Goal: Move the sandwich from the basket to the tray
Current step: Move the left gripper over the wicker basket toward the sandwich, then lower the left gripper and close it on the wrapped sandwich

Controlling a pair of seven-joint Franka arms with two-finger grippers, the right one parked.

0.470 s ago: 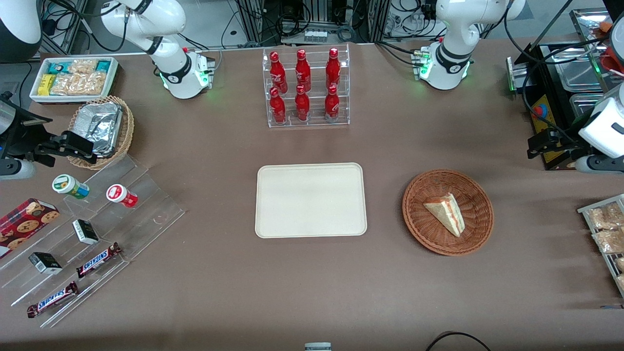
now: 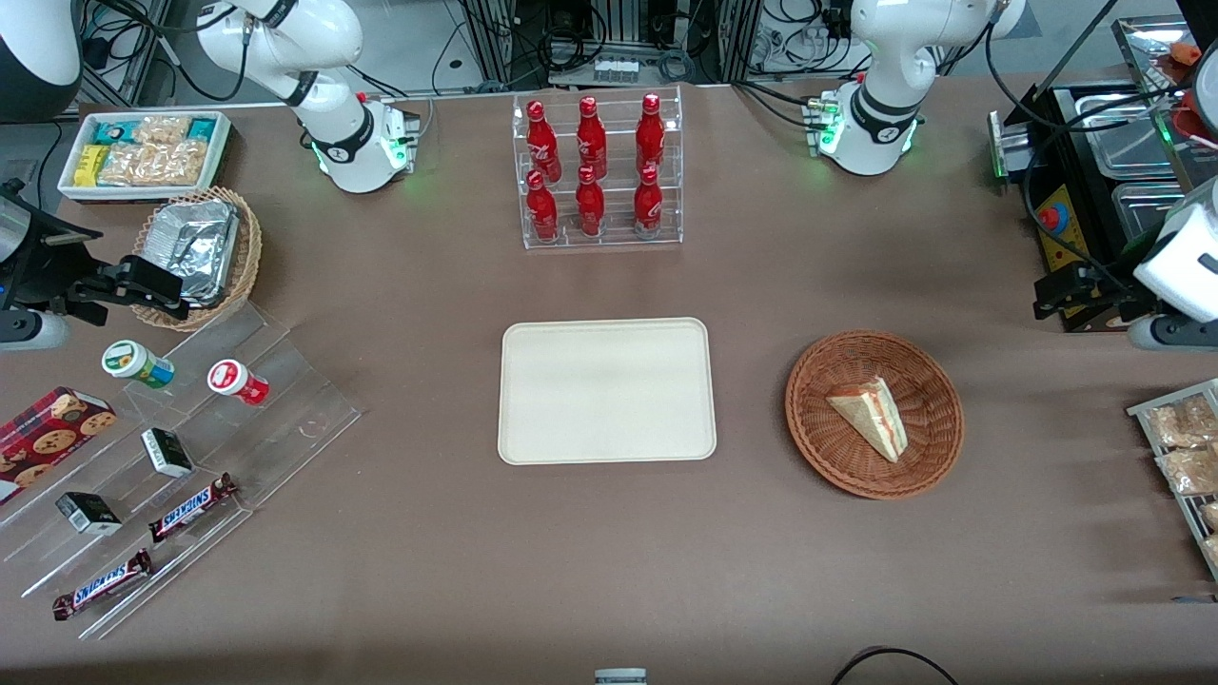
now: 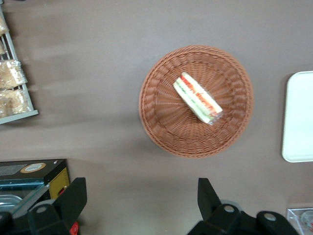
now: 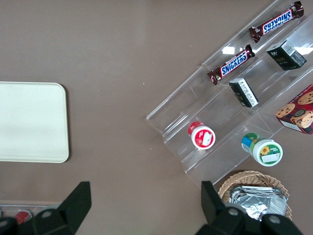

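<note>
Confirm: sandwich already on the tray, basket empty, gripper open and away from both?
Not quite. The sandwich lies in the basket; the tray holds nothing, as the front view shows. The gripper is open and away from both.

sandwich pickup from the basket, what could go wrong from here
1. The sandwich is clear-wrapped and lies on its side in the basket; the fingers could slip on the wrap or crush the soft bread.
2. The open end effector hangs above bare table, off the basket toward the working arm's end; a poorly centred descent might hit the wicker rim.
3. The light basket could shift or lift.
</note>
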